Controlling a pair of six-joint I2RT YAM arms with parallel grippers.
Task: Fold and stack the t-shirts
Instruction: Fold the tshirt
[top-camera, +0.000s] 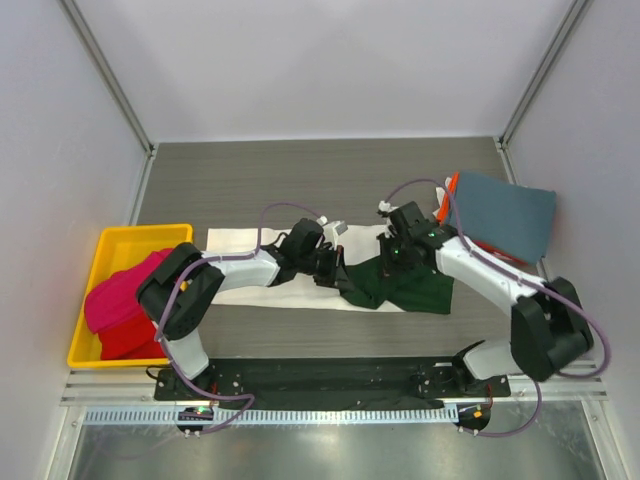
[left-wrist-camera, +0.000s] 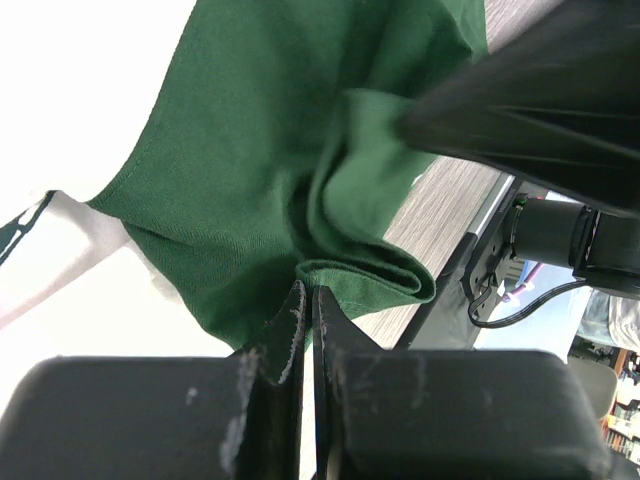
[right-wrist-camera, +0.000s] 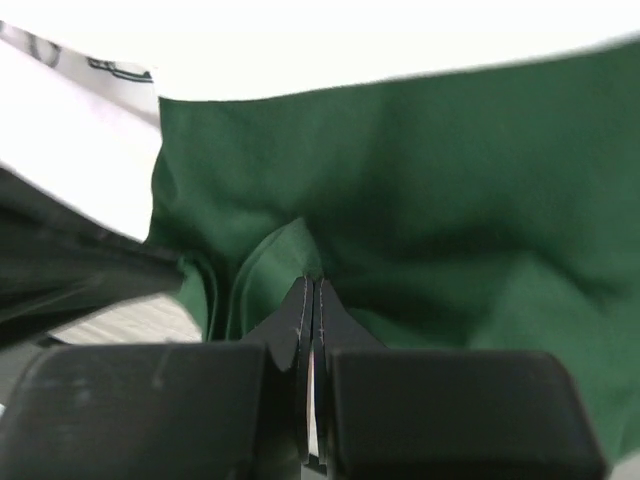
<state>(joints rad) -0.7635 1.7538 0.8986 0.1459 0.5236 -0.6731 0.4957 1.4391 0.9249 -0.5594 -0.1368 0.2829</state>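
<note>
The cream-white t-shirt (top-camera: 250, 268) lies flat across the middle of the table, its dark green sleeve (top-camera: 412, 286) bunched at its right end. My left gripper (top-camera: 338, 272) is shut on a folded edge of the green sleeve (left-wrist-camera: 250, 150); the jaws (left-wrist-camera: 306, 297) pinch the cloth at their tips. My right gripper (top-camera: 392, 258) is shut on another fold of the same green cloth (right-wrist-camera: 450, 200), its tips (right-wrist-camera: 312, 284) closed on a raised crease. The two grippers are close together over the sleeve.
A slate-blue shirt (top-camera: 505, 215) lies folded at the back right on an orange one (top-camera: 452, 185). A yellow bin (top-camera: 90, 345) at the left edge holds red and magenta shirts (top-camera: 125, 300). The right gripper's body (left-wrist-camera: 540, 90) shows close in the left wrist view.
</note>
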